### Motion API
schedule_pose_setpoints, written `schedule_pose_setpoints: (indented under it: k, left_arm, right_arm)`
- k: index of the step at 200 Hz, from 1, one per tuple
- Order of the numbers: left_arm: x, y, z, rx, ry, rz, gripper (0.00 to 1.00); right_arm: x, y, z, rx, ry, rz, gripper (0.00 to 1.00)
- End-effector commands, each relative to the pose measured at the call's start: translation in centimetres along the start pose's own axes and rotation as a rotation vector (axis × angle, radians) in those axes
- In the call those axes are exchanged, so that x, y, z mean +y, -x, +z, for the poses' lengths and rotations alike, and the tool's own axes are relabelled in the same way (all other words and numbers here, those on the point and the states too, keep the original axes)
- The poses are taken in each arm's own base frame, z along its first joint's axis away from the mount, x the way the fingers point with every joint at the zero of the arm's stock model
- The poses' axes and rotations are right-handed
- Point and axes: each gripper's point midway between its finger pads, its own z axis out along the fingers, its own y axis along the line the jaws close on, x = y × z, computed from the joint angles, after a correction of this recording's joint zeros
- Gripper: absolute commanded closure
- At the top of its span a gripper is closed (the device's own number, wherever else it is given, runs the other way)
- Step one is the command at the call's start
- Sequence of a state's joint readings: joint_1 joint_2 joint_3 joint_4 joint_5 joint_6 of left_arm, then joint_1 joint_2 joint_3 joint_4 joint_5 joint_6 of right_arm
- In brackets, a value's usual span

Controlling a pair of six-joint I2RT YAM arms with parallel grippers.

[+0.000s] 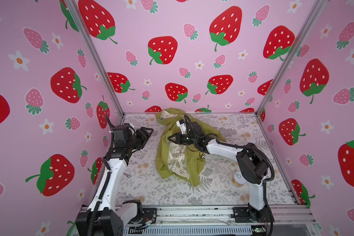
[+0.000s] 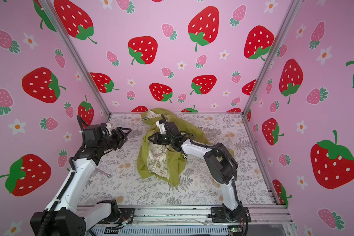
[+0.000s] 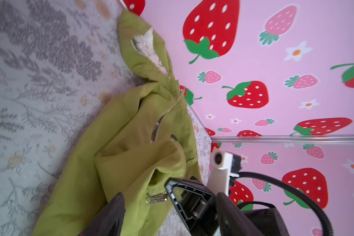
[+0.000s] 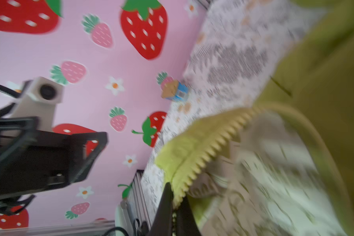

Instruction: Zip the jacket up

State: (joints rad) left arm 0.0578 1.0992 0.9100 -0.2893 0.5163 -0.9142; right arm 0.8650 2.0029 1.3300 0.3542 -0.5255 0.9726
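Jacket: I see the jacket (image 1: 178,151) lying open in the middle of the worktop (image 1: 223,183), near the back wall, with its pale inside showing.
Right claw: my right claw (image 1: 170,138) is pinched tight on the jacket's zipper edge (image 4: 213,143).
Left claw: my left claw (image 1: 148,134) has its fingers apart. It holds nothing and is near the jacket.

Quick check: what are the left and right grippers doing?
Left gripper: open, empty.
Right gripper: closed on the jacket at its zipper edge.

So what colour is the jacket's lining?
Pale cream lining with dark printed pattern; clearest in a top view.
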Motion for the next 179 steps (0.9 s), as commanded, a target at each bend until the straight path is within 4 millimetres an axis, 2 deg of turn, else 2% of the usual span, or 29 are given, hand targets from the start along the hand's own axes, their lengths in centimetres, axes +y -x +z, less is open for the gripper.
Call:
schedule_pose_setpoints:
  k: [1,19,42,85,144,179]
  left_arm:
    - [-0.7,-3.3,0.0,0.058,-0.042,-0.011,0.27]
    - [-0.2,-6.5,0.5,0.100,-0.049,-0.036,0.27]
    - [0.3,-9.6,0.4,0.124,-0.063,-0.078,0.26]
    - [0.9,-14.0,-0.3,0.127,-0.094,-0.096,0.24]
    - [0.1,-16.7,1.2,0.131,-0.173,-0.033,0.22]
    - [-0.2,-16.0,1.8,0.054,-0.236,-0.018,0.22]
  right_arm:
    - [0.2,-1.6,-1.2,-0.015,0.041,0.032,1.00]
    - [-0.9,-3.4,-1.8,-0.003,0.035,0.068,1.00]
    - [-1.0,-4.8,-2.8,-0.001,0.047,0.101,1.00]
    - [0.8,-5.7,-4.9,-0.017,0.115,0.144,1.00]
    - [3.3,-5.8,-7.4,-0.039,0.183,0.191,1.00]
    - [3.9,-6.4,-7.6,-0.018,0.201,0.232,1.00]
